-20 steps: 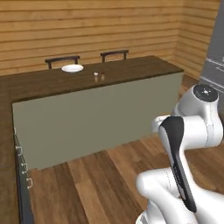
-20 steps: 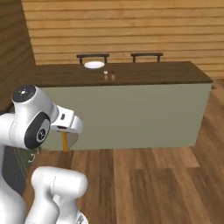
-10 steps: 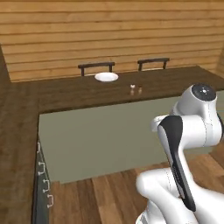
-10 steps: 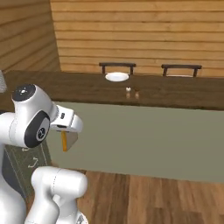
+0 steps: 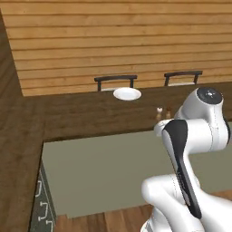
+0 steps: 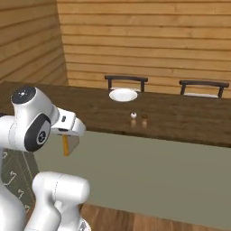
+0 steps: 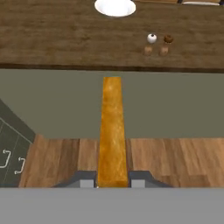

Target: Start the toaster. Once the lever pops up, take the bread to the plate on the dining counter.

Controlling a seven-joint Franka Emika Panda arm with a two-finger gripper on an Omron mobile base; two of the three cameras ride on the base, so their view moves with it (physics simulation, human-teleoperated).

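Note:
My gripper [image 7: 112, 183] is shut on the bread [image 7: 112, 131], a tan slice seen edge-on with its brown crust toward the camera. From the right base view the bread [image 6: 68, 144] hangs under the hand, in front of the dining counter's pale base. The dining counter [image 5: 81, 115] is a long dark wood top running across all views. The white plate [image 5: 127, 94] rests on its far side; it is also the white plate [image 6: 123, 94] in the right base view and the plate [image 7: 115, 6] at the top of the hand view. The toaster is out of view.
Two small shakers [image 6: 138, 120] stand on the counter right of the plate, shakers [image 7: 157, 43] in the hand view. Two dark chairs [image 5: 116, 81] sit behind the counter against the wood-plank wall. A drawer unit with handles [image 5: 43, 206] is at lower left. Wood floor lies below.
The whole scene has shifted as the base drove: the counter and plate are nearer and more central now. The gripper still holds the bread the same way.

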